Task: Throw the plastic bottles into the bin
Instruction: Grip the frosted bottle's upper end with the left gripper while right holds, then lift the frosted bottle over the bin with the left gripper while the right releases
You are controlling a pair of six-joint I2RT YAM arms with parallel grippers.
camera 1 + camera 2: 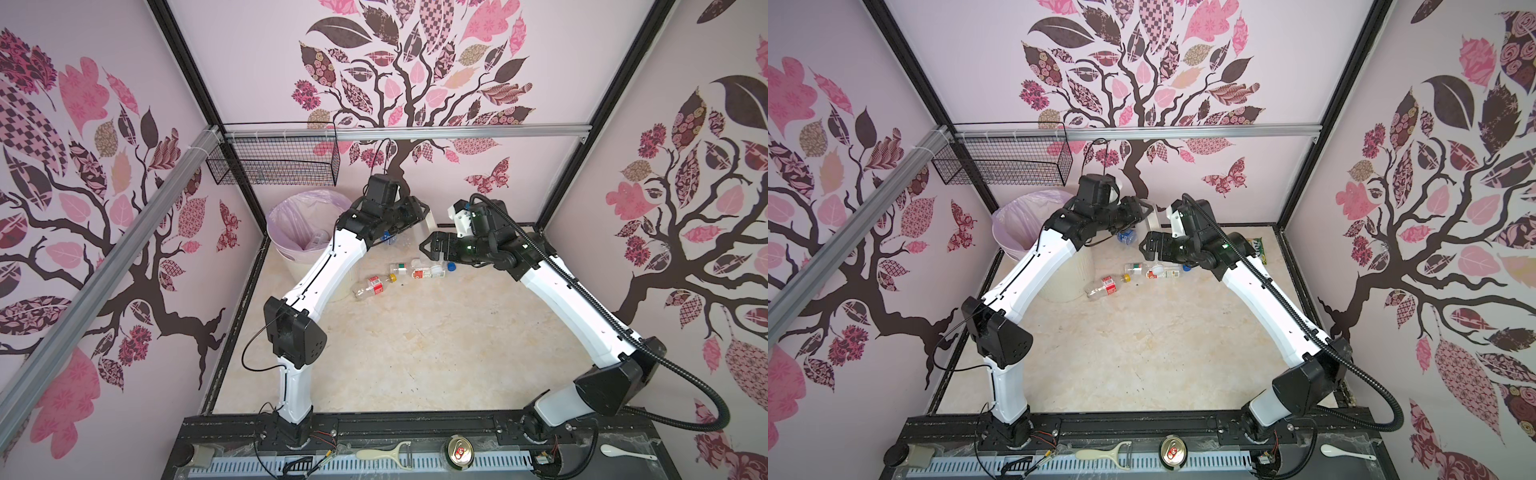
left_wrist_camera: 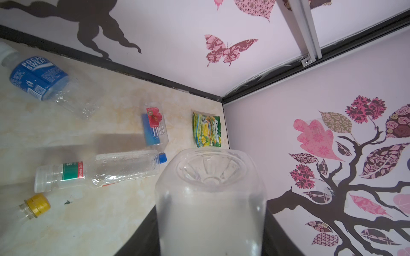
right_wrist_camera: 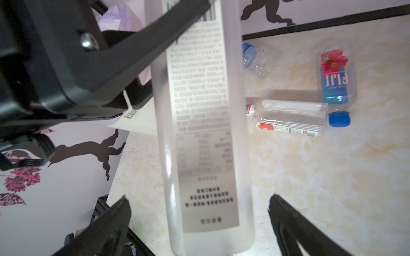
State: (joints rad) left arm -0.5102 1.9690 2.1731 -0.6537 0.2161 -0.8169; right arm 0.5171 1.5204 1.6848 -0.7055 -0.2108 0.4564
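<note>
Left hand clamps frosted bottle — right hand spread wide, clear.

Left arm is bent at the elbow and reaches back and inward. Left gripper is raised, clamped on a bottle. Right arm stretches forward, wrist turned toward the left arm. Right gripper has its jaws spread wide, either side of the same bottle, clear of it.

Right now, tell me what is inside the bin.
The bin holds its lilac liner and at least one clear bottle. The left arm covers part of the opening, so anything beneath it or deeper down cannot be seen.
</note>
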